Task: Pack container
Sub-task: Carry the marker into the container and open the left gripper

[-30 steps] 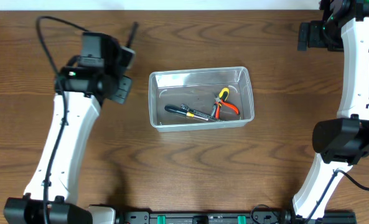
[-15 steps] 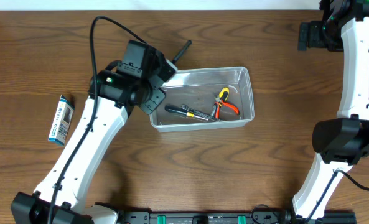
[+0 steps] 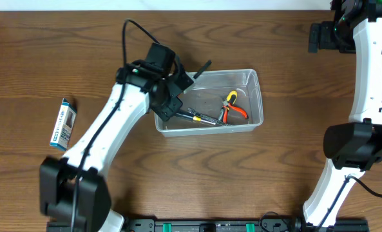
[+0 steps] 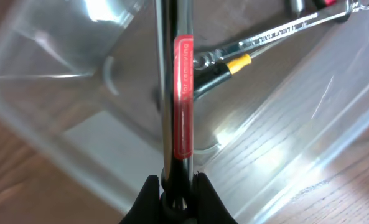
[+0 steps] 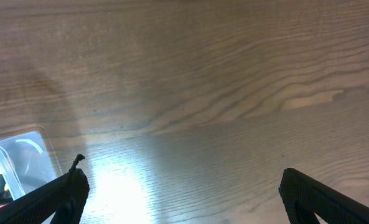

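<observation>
The container (image 3: pixel 207 73) sat open near the middle of the table (image 3: pixel 178 180), long side running left to right. Inside it lay orange-handled pliers (image 3: pixel 232 107) towards the right end, with a black screwdriver (image 3: pixel 184 115) and a slim wrench (image 4: pixel 284 31) lying along the near wall. My left claw (image 4: pixel 175 186) was above the tub's left end, pressed together on a thin metal rod (image 4: pixel 182 93) with a red label down its shaft. The rod pointed out over the tub's floor, above the screwdriver; I could not tell whether it touched anything. Well off to the left, a small blue-and-white box (image 3: pixel 63 122) lay flat on the wood. My right claw (image 5: pixel 183 168) was far off at the right edge, spread wide over bare table and pinching nothing, with only a corner of the tub at the edge of its view.
</observation>
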`<action>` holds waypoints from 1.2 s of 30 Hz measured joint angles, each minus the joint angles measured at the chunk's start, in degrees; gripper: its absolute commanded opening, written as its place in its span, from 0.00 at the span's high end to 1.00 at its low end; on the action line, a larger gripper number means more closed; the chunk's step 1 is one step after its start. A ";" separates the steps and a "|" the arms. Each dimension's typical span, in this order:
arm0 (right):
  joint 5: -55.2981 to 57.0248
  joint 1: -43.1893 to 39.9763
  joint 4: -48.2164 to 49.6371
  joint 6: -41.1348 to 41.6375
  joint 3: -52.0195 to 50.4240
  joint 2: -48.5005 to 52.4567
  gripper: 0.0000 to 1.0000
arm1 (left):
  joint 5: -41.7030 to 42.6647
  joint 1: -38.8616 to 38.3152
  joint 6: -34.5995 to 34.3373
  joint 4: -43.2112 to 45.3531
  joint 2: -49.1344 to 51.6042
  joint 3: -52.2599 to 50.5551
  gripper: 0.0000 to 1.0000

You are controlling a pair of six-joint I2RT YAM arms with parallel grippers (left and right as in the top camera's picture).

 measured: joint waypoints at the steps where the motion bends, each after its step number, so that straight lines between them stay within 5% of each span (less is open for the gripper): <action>1: 0.00 0.00 0.00 0.00 0.00 0.00 0.01 | 0.46 -0.11 0.28 0.00 1.01 0.00 0.94; 15: 0.00 0.00 -0.02 0.00 0.00 0.00 0.01 | 2.95 -4.81 2.58 0.33 8.17 0.00 0.92; 26: 0.00 0.00 0.00 0.00 0.00 0.00 0.01 | 3.13 -5.46 3.58 1.33 10.49 0.00 0.50; 36: 0.00 0.00 0.00 0.00 0.00 0.00 0.01 | 2.95 -5.38 1.88 0.00 10.47 6.27 0.46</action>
